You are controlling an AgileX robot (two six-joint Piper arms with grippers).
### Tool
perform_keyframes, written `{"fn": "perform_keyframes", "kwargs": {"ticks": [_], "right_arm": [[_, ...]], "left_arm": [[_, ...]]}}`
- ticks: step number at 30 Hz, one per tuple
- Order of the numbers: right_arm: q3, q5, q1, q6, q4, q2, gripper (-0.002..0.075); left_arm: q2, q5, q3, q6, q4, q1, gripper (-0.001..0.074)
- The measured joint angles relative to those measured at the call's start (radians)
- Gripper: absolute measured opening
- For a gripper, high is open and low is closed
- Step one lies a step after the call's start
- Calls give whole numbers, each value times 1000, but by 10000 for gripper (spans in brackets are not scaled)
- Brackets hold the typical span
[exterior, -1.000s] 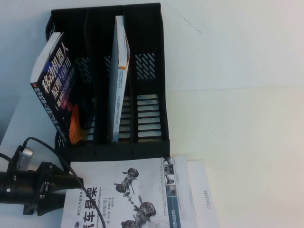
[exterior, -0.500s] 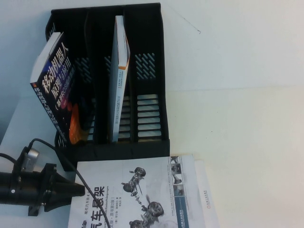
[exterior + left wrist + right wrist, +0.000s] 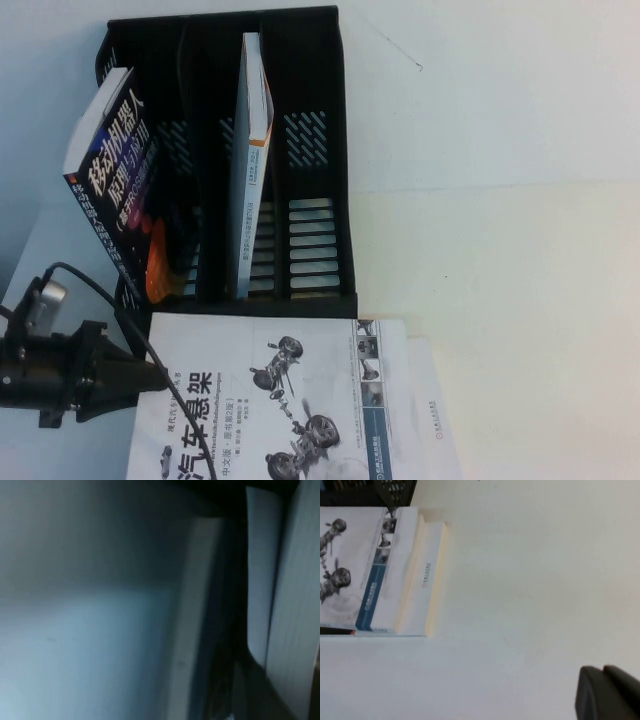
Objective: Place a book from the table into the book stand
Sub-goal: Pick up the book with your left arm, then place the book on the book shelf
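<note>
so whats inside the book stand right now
In the book stand: a thick black book leaning in the left slot, a white book upright in the middle, right slot empty. Their lower edges are hidden.

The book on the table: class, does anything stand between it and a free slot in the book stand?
Nothing visible. The book lies just before the book stand, whose right slot is empty. The left gripper is at the book's left edge; the right gripper hangs apart over the table.

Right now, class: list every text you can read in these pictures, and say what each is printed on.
"汽车悬架": bold black title on the book lying flat on the table, its edge at the left gripper.
"移动机器人": large white letters on the black book leaning in the book stand.
Most smaller print, including the white book's spine: too blurred to read.
</note>
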Motion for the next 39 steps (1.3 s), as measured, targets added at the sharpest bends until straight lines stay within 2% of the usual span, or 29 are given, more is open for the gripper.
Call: {"fn": "perform_keyframes", "kwargs": {"ticks": [5, 11, 18, 30, 39], "right_arm": [[0, -2, 0, 0, 0, 0, 8], [0, -33, 0, 0, -5, 0, 8], [0, -45, 0, 0, -14, 0, 8], [0, -49, 0, 0, -20, 0, 8], [0, -53, 0, 0, -24, 0, 8]], "left_arm": [[-204, 9, 8, -64, 31, 0, 139], [-457, 25, 9, -131, -22, 0, 124], [-694, 46, -94, -260, 13, 0, 124], [-801, 96, -344, -439, -28, 0, 124], [-801, -67, -584, -529, -43, 0, 124]]}}
